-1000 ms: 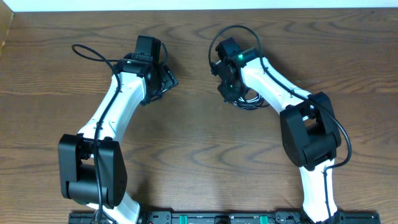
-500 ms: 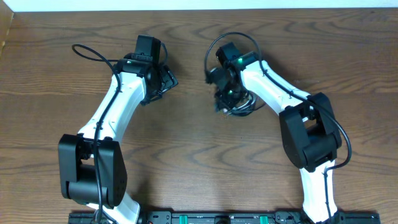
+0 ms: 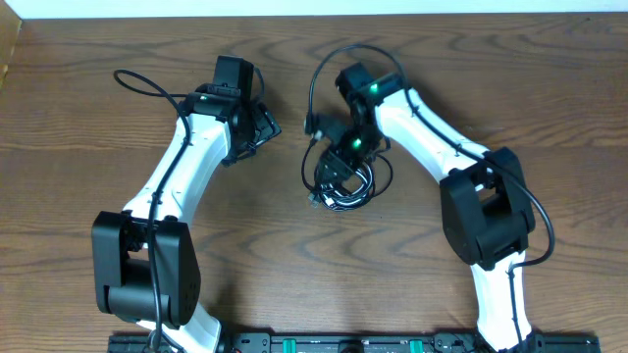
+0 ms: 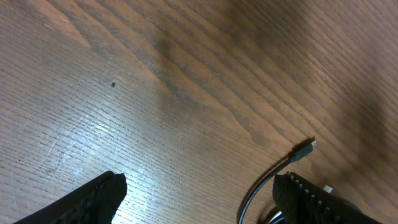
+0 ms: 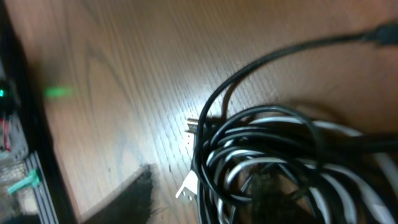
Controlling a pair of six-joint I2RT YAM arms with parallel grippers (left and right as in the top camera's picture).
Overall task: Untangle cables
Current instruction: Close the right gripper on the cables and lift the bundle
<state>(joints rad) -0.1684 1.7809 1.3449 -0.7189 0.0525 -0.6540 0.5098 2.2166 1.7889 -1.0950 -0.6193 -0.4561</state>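
Note:
The cables [image 3: 343, 183] lie as a tangled bundle of black and white loops on the wooden table, between the two arms. One black strand [image 3: 316, 83] arcs from the bundle toward the far edge. My right gripper [image 3: 345, 155] hangs right over the bundle. In the right wrist view the coils [image 5: 280, 158] fill the lower right, a white plug [image 5: 188, 185] pokes out, and one finger [image 5: 127, 196] stands clear of them; the gripper [image 5: 199, 199] is open. My left gripper [image 3: 261, 127] is open and empty [image 4: 205, 199], with a black plug end [image 4: 303, 152] just ahead of its right finger.
A thick black arm cable [image 3: 137, 83] loops out beside the left arm. The base rail [image 3: 343, 343] runs along the near edge. The table's far edge [image 3: 314, 16] is well beyond both grippers.
The right gripper has dragged the cable bundle left and toward the near side, then opened its jaws. The long black strand swung left with it. The left arm has not moved.

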